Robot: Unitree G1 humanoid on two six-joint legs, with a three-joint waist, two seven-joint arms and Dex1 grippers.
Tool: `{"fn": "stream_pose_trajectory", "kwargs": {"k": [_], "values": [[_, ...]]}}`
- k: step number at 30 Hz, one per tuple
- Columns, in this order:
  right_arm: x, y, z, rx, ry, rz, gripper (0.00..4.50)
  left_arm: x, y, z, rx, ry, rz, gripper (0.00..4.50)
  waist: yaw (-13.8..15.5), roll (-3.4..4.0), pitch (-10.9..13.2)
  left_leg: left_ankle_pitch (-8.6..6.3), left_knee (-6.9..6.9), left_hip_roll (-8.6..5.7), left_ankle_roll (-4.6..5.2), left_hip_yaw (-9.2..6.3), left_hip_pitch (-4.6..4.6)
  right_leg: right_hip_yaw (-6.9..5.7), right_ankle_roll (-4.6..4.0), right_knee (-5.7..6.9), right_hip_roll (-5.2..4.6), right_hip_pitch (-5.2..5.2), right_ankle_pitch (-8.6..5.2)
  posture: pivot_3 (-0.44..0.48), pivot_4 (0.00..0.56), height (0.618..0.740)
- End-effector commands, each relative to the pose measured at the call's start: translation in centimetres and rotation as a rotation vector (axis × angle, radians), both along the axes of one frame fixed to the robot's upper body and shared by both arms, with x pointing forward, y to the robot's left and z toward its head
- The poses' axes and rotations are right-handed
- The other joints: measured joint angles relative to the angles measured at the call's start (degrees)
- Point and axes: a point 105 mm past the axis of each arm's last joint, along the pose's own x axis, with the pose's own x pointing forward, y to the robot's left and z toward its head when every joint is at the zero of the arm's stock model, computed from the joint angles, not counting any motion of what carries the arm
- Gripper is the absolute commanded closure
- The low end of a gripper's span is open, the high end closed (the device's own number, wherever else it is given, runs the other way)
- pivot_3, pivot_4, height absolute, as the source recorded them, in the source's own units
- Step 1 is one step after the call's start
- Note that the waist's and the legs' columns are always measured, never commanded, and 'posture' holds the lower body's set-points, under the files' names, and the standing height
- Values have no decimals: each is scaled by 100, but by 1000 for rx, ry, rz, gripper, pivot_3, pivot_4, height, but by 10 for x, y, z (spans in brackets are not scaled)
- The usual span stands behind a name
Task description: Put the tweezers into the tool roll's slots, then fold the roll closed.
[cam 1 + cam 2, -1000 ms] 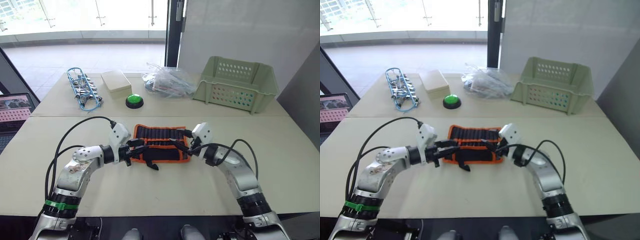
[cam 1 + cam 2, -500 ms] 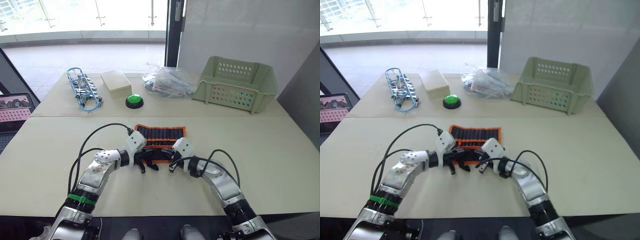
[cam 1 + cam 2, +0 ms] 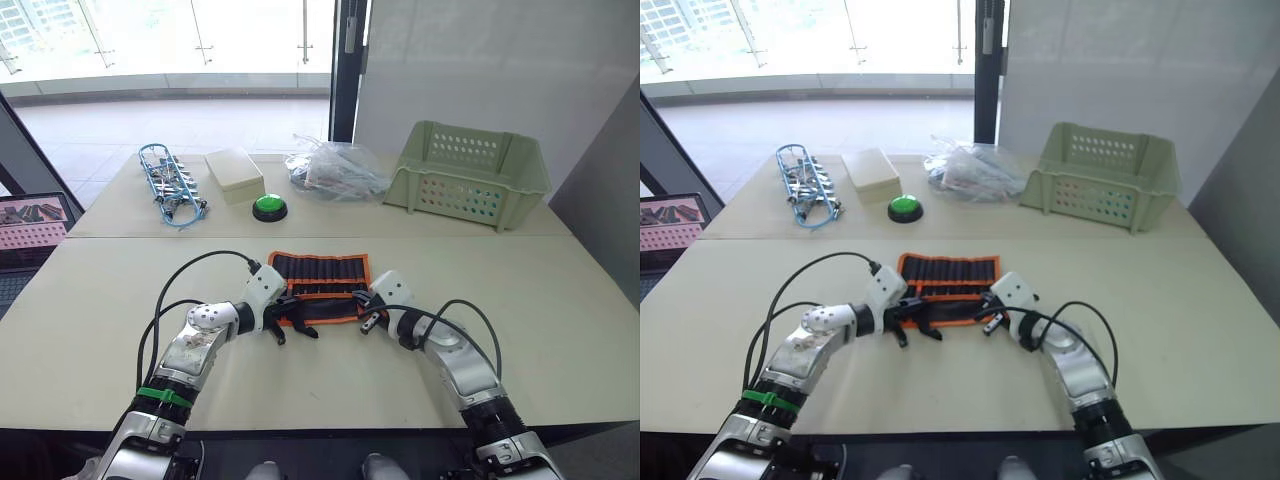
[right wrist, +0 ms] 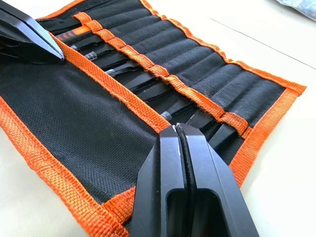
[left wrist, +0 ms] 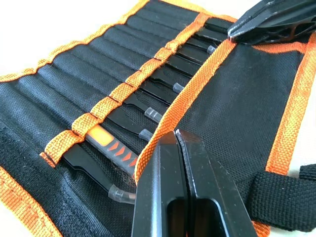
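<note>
Tweezers [image 5: 148, 94] sit in the slots [image 4: 163, 54]; your roll [image 3: 320, 287] lies mid-table, near flap folded over. Left gripper [image 5: 174, 148] and right gripper [image 4: 176, 140] pinch its edge; folding remains.

We see bright daylight coming from the far windows [image 3: 170, 40], which are washed out to near white. It leaves the desk [image 3: 560, 300] evenly lit with only soft shadows. In the wrist views the fabric weave is sharp, and so are the near fingers [image 5: 168, 197].
</note>
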Motion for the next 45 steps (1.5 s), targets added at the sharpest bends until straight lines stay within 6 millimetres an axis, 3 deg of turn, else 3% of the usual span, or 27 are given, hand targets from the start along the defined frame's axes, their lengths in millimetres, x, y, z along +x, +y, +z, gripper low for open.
{"fn": "stream_pose_trajectory", "kwargs": {"k": [1,4,6,7,10,13,18,27,32,36,45], "values": [[5,-11,16,82,-36,-42,4483,1,-1,27,-107,-119,5,4500,2,0,1,0,0,-1,0,0,-4,0,0,0,-2,-3,0,0,150,740],[0,-6,50,232,-99,36,4483,-5,-5,64,-196,-251,-34,4500,17,-2,7,1,3,-1,-2,-6,-48,0,-2,1,-2,-44,2,0,150,740],[0,-9,59,272,-103,44,4483,-8,-2,75,-210,-284,-39,4500,9,-2,7,2,7,-2,-3,-8,-92,0,-5,7,-3,-94,5,0,150,740],[3,-18,61,276,-94,24,4483,-9,1,80,-213,-295,-36,4500,1,-2,7,3,8,-3,-5,-7,-110,2,-7,12,-4,-115,7,0,150,740],[20,-71,67,417,-5,-156,4483,-16,17,93,-181,-314,-34,4500,-3,-1,8,3,5,-3,-4,-7,-116,2,-8,7,-4,-121,7,0,150,740],[19,-89,63,470,102,-160,4483,-26,35,95,-168,-262,-39,4500,4,0,9,1,2,-3,-2,-6,-119,2,-8,2,-4,-121,7,0,150,740],[-4,-82,47,475,315,-30,4500,-49,86,91,-85,-195,20,3025,-84,9,16,-6,-6,9,10,-3,-113,2,-9,0,9,-122,5,0,150,740],[-33,-82,38,556,613,67,1597,-91,138,90,-20,-138,88,19,-7,19,27,-6,-4,3,10,3,-116,2,-9,-8,-1,-119,4,0,150,740],[-25,-71,29,574,747,44,41,-114,143,76,-35,-64,115,0,-27,17,28,-6,-4,4,10,9,-112,3,-9,-11,-2,-114,3,0,150,740],[-13,-58,28,607,814,23,41,-117,144,75,-25,-74,152,0,-28,14,27,-6,-4,12,10,8,-109,2,-10,-7,7,-115,4,0,150,740],[-16,-23,14,596,932,80,41,-134,147,63,21,-9,207,0,-98,8,24,-8,-10,18,13,10,-105,2,-11,-7,11,-116,4,0,150,740]]}}
